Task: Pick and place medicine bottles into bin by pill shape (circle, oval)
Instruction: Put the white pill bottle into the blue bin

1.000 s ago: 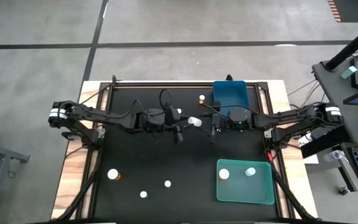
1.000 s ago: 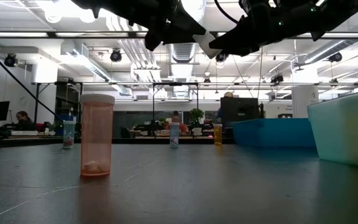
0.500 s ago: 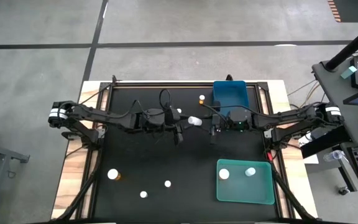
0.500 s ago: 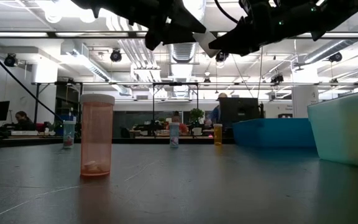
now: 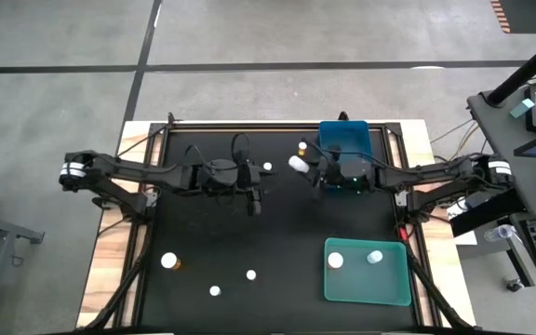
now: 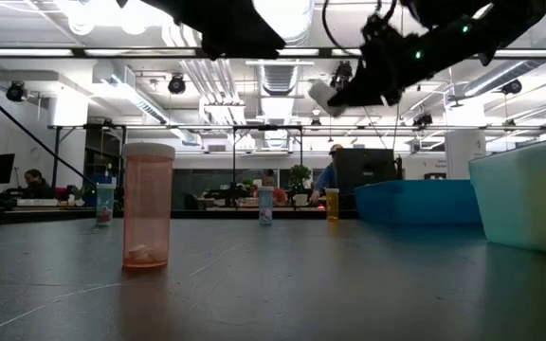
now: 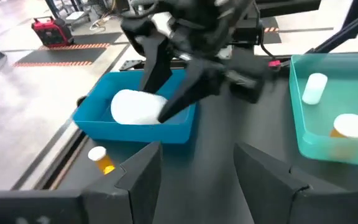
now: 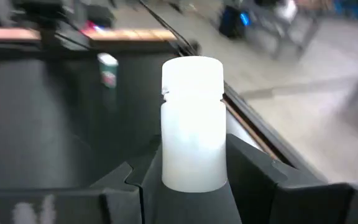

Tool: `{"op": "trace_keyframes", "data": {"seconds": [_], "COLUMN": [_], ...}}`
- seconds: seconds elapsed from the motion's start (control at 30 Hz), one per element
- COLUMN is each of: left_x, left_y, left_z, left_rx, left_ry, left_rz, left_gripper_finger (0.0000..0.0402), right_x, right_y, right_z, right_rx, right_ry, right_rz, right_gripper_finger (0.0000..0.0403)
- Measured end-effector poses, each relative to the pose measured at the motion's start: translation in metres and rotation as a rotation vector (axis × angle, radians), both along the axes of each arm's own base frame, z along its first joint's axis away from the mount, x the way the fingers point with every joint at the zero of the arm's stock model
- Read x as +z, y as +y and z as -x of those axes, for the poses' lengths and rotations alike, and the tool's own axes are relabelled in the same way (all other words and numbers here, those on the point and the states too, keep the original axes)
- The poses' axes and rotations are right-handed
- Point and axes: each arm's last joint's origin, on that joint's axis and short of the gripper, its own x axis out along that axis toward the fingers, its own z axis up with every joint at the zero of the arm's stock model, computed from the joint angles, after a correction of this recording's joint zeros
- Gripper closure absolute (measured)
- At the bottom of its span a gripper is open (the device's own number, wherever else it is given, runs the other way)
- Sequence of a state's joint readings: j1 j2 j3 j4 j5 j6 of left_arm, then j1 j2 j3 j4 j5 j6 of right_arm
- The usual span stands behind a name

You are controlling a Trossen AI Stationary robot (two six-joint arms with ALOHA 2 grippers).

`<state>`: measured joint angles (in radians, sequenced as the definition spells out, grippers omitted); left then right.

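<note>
Clamping a white bottle between its fingers, the right gripper carries it beside the blue bin, next needing to get over it and release, while the left gripper waits mid-table, fingers apart, empty.

Overhead, table-level and two wrist views

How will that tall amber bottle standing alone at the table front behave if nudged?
The amber bottle stands tall on a narrow base, so it probably tips rather than slides. Once down, its round body would likely roll. It looks nearly empty, only a little at the bottom, so probably light.
</note>
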<state>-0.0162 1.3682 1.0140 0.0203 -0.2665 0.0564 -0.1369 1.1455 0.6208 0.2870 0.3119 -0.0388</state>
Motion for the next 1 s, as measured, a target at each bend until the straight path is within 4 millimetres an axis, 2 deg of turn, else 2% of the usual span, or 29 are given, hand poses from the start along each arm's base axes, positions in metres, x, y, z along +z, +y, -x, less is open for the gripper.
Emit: {"op": "trace_keyframes", "data": {"seconds": [0.23, 0.37, 0.57, 0.77, 0.87, 1.0], "left_x": [0.003, -0.001, -0.010, -0.009, -0.012, -0.009], "left_y": [0.001, 0.003, 0.005, 0.005, 0.005, 0.005], "left_z": [0.027, 0.044, 0.065, 0.082, 0.090, 0.098], "left_rx": [-0.015, 0.046, 0.101, 0.101, 0.101, 0.103], "left_ry": [-0.003, -0.011, -0.023, -0.054, -0.055, -0.083], "left_rz": [-0.067, -0.098, -0.133, -0.139, -0.139, -0.136], "left_gripper_finger": [0.0219, 0.0218, 0.0218, 0.0218, 0.0218, 0.0218], "right_x": [0.013, 0.031, 0.047, 0.033, 0.020, -0.002], "right_y": [-0.041, -0.068, -0.106, -0.142, -0.157, -0.174], "right_z": [0.010, 0.020, 0.034, 0.035, 0.032, 0.026], "right_rx": [-0.324, -0.515, -0.755, -0.870, -0.822, -0.744], "right_ry": [0.138, 0.205, 0.447, 0.723, 0.834, 0.894], "right_rz": [-0.260, -0.372, -0.504, -0.600, -0.684, -0.802], "right_gripper_finger": [0.0259, 0.0259, 0.0259, 0.0259, 0.0259, 0.0259]}}
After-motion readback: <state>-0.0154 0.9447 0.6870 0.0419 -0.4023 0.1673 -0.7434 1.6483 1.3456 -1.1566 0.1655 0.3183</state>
